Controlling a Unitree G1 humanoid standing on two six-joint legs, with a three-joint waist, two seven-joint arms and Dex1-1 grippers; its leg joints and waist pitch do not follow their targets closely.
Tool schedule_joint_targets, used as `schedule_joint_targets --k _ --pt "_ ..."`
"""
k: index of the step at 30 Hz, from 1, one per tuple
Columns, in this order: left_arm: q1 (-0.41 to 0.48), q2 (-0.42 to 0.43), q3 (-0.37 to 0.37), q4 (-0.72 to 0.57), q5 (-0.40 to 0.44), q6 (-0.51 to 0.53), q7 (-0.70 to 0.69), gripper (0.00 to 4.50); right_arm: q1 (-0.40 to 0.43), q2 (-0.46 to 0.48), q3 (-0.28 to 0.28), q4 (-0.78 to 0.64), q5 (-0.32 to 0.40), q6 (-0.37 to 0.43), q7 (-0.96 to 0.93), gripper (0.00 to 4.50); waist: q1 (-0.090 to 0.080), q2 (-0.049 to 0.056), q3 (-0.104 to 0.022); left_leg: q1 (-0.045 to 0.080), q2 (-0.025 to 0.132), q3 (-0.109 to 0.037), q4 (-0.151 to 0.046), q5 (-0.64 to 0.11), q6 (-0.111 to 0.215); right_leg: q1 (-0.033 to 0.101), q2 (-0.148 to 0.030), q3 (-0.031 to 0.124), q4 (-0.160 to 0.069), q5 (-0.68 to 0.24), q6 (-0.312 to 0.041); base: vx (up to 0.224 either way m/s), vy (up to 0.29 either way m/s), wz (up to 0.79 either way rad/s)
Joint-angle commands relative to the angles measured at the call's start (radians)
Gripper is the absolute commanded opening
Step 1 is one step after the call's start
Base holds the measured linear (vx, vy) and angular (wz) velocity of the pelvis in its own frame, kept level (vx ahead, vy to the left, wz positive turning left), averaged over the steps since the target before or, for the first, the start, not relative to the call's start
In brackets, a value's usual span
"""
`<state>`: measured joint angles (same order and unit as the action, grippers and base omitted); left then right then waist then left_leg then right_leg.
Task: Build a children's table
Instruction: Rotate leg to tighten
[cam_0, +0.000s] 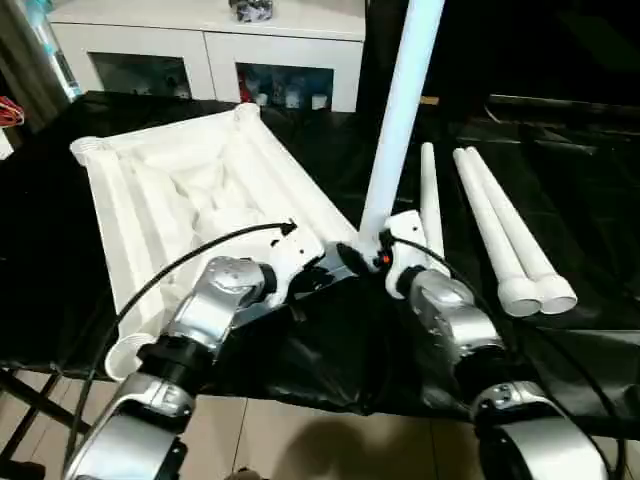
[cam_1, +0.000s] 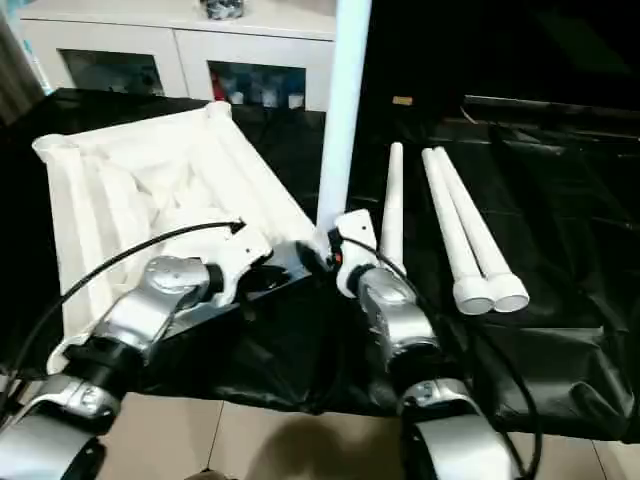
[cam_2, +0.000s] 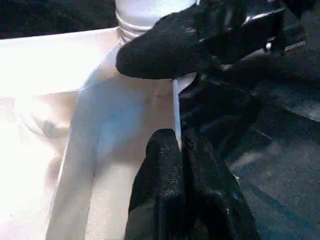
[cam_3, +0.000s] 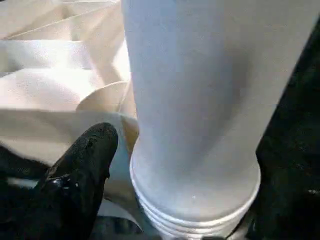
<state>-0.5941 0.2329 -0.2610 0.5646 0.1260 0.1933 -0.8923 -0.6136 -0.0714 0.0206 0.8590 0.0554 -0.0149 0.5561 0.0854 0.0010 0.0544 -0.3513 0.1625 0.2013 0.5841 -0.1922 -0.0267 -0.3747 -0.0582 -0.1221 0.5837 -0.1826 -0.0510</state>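
Both silver forearms reach in from the near edge of the black surface (cam_0: 560, 150). Left gripper (cam_2: 175, 142) is pinched together on the upturned table top's (cam_0: 180, 190) thin rim. Right gripper (cam_0: 372, 252) stands apart around the upright leg (cam_0: 400, 110) at the near corner. Beyond lie three loose legs (cam_0: 500, 225).
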Motion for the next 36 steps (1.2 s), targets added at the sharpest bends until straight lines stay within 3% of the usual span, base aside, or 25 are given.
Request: schedule_joint_targets --k 1,6,10,16,17,21,22,28,32,35,36 --pt "0.001 -0.016 -0.061 -0.053 -0.038 -0.052 -0.093 0.0 0.04 0.011 0.079 0.008 -0.009 0.022 0.114 3.94 0.003 0.01 -0.06 0.009 0.097 -0.049 -0.072 -0.202 0.034 0.039 -0.136 0.088 -0.076 -0.26 -0.162 0.0 0.0 0.0" --pt "0.011 0.048 -0.066 -0.059 -0.057 -0.077 -0.212 0.0 0.09 -0.082 0.108 -0.105 0.03 0.055 0.338 3.94 0.014 0.007 -0.061 0.009 0.102 -0.045 -0.07 -0.181 0.049 0.039 -0.131 0.086 -0.064 -0.194 -0.18 0.0 0.0 0.0" --pt "0.016 0.095 -0.068 -0.06 -0.067 -0.094 -0.287 0.0 0.126 -0.15 0.137 -0.19 0.056 0.093 0.488 3.94 0.028 0.007 -0.061 0.009 0.104 -0.045 -0.07 -0.188 0.057 0.041 -0.132 0.085 -0.066 -0.223 -0.167 0.0 0.0 0.0" --pt "0.019 0.146 -0.068 -0.065 -0.086 -0.105 -0.367 0.0 0.18 -0.24 0.193 -0.321 0.083 0.15 0.656 3.94 0.037 0.006 -0.06 0.013 0.102 -0.046 -0.071 -0.204 0.044 0.039 -0.131 0.084 -0.075 -0.284 -0.146 0.0 0.0 0.0" --pt "0.021 0.153 -0.069 -0.068 -0.09 -0.108 -0.384 0.0 0.188 -0.253 0.201 -0.339 0.083 0.155 0.678 3.69 0.039 0.007 -0.061 0.013 0.104 -0.047 -0.071 -0.2 0.044 0.039 -0.132 0.085 -0.073 -0.275 -0.149 0.0 0.0 0.0" --pt "0.027 0.175 -0.072 -0.083 -0.108 -0.108 -0.429 0.0 0.21 -0.283 0.222 -0.387 0.084 0.181 0.725 3.43 0.043 0.006 -0.06 0.012 0.101 -0.045 -0.07 -0.193 0.047 0.039 -0.132 0.084 -0.073 -0.266 -0.155 0.0 0.0 0.0" --pt "0.027 0.175 -0.072 -0.083 -0.108 -0.108 -0.429 0.0 0.21 -0.283 0.222 -0.387 0.084 0.181 0.725 3.2 0.043 0.006 -0.061 0.011 0.102 -0.046 -0.07 -0.189 0.048 0.039 -0.132 0.084 -0.072 -0.263 -0.157 0.0 0.0 0.0" --pt "0.031 0.182 -0.069 -0.08 -0.11 -0.111 -0.438 0.0 0.228 -0.281 0.232 -0.422 0.081 0.191 0.718 2.87 0.043 0.007 -0.061 0.013 0.102 -0.047 -0.07 -0.198 0.036 0.039 -0.133 0.084 -0.073 -0.273 -0.158 0.0 0.0 0.0" --pt "0.014 0.145 -0.048 -0.05 -0.1 -0.107 -0.347 0.0 0.221 -0.233 0.208 -0.401 0.084 0.19 0.635 2.79 0.042 0.005 -0.058 0.012 0.102 -0.047 -0.071 -0.202 0.031 0.037 -0.134 0.084 -0.076 -0.288 -0.157 0.0 0.0 0.0" --pt "0.002 0.126 -0.037 -0.032 -0.091 -0.102 -0.295 0.0 0.206 -0.205 0.189 -0.368 0.075 0.186 0.568 2.79 0.04 0.002 -0.057 0.015 0.099 -0.049 -0.072 -0.226 0.022 0.038 -0.136 0.082 -0.083 -0.344 -0.142 0.0 0.0 0.0" --pt "-0.018 0.095 -0.021 -0.006 -0.079 -0.089 -0.221 0.0 0.179 -0.161 0.162 -0.311 0.057 0.172 0.456 2.79 0.033 0.004 -0.052 0.02 0.098 -0.051 -0.073 -0.26 0.01 0.032 -0.137 0.081 -0.092 -0.415 -0.129 0.0 0.0 0.0"
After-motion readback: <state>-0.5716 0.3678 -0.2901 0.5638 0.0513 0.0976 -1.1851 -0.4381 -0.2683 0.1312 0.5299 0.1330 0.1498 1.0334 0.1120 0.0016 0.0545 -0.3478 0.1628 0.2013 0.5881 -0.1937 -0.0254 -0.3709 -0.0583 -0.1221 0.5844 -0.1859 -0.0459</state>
